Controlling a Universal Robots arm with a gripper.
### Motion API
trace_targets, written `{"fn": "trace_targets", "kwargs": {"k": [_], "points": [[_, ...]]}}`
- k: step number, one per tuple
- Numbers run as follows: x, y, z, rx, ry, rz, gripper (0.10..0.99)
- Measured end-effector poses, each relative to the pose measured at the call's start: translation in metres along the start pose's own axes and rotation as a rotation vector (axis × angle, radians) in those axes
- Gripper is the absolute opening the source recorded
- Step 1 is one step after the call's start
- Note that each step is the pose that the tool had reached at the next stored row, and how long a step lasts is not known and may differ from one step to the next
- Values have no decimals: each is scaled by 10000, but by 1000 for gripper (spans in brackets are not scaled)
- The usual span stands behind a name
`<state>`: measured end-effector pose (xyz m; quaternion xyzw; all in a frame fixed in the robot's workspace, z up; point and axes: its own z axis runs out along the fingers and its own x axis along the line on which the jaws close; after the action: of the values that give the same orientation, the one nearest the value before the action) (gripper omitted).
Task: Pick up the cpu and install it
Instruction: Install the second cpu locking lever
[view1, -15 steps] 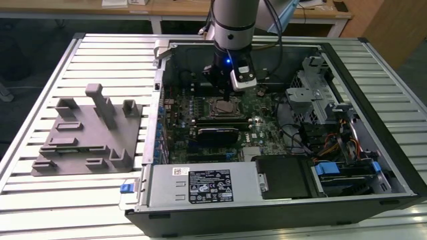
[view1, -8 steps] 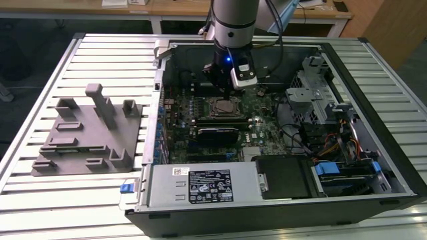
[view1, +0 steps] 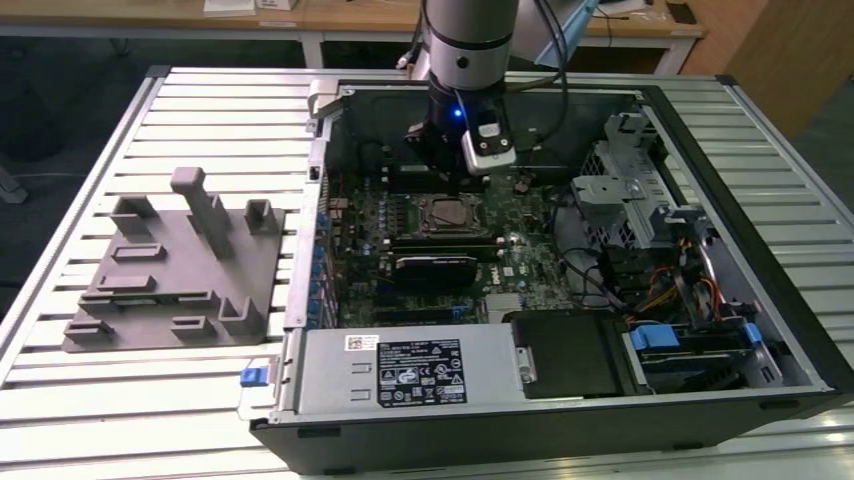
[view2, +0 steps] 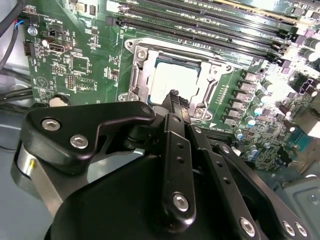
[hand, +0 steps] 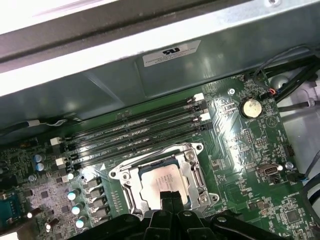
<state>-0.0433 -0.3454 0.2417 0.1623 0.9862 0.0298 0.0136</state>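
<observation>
cpu: lies seated in the socket frame, so placement looks done
gripper: fingers pressed together, empty, tips just over the chip
left: not evident

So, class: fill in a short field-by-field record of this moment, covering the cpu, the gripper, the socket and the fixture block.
cpu: lying flat inside the socket frame on the motherboard
socket frame: metal border around the cpu
gripper: fingertips together, just above the cpu's top; contact cannot be told
grey fixture block: on the slatted table, at the exterior view's left of the computer case
</observation>
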Motion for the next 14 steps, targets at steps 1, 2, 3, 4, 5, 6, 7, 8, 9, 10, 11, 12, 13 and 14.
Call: {"fn": "trace_targets", "kwargs": {"k": [1, 2, 3, 4, 5, 6, 7, 8, 9, 10, 11, 12, 13, 14], "points": [[0, 0, -8, 1, 0, 0, 106], [0, 1, -9, -2, -1, 0, 106], [0, 1, -11, -2, -1, 0, 106], [0, 1, -13, -1, 0, 0, 106], [0, 0, -14, 0, -1, 0, 106], [-1, -1, -14, 1, 0, 0, 106], [-3, -4, -15, 1, 0, -1, 106], [-5, -7, -15, 1, 0, -1, 106], [-8, -13, -15, 0, 0, -1, 106], [-11, -20, -15, 0, 0, 0, 106], [-15, -29, -15, 0, 0, 1, 106], [-19, -37, -16, 0, 0, 0, 106], [-22, -46, -16, -1, 0, 0, 106], [-26, -54, -17, -1, 0, 0, 106]]}}
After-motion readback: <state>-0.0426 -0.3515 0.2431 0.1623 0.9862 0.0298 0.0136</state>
